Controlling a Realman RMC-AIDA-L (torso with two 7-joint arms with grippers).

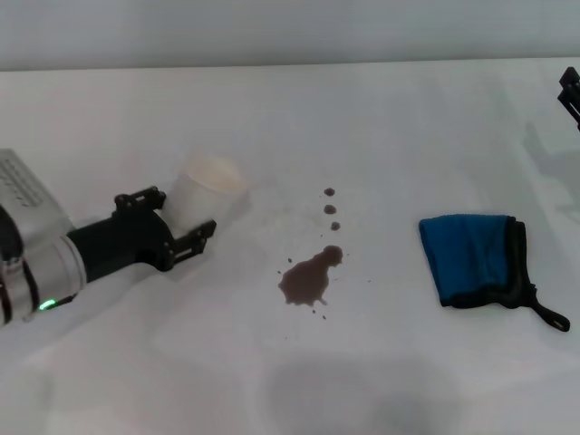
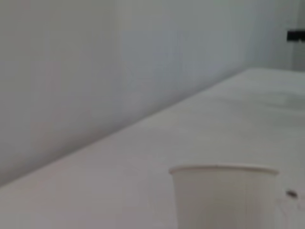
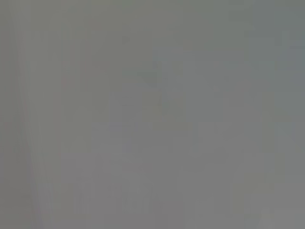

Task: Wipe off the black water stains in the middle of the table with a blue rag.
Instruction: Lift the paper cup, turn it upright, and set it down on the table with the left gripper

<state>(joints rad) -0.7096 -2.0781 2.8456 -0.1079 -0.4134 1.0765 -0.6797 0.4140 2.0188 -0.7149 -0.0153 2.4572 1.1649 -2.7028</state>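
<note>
1. The counter point(image 1: 381, 362) is a plain white matte surface that fills nearly all of my head view. Its far edge runs straight across the top, with a pale grey wall behind it.
2. The black water stains point(image 1: 309, 277) sit in the middle of the counter: one dark irregular blotch, three small round drops in a line beyond it toward the far edge, and a few tiny specks close around it.
3. The blue rag point(image 1: 471, 258) lies folded flat on the counter to the right of the stains, well apart from them. Its black trim and thin black loop point away from the stains.
4. A white cup point(image 1: 207, 195) is at my left gripper, to the left of the stains, nearer to them than the rag is.
5. My left gripper point(image 1: 178, 224) reaches in from the left, its black fingers spread to either side of the cup's lower wall; I cannot tell whether they touch it. My left wrist view shows the cup's rim close up.
6. My right gripper point(image 1: 571, 91) only shows as a dark tip at the right edge, beyond the rag and high above the counter; I cannot tell how its fingers stand. My right wrist view shows only flat grey.
7. Bare counter lies between the stains and the rag, and in the whole near strip in front of the stains.
</note>
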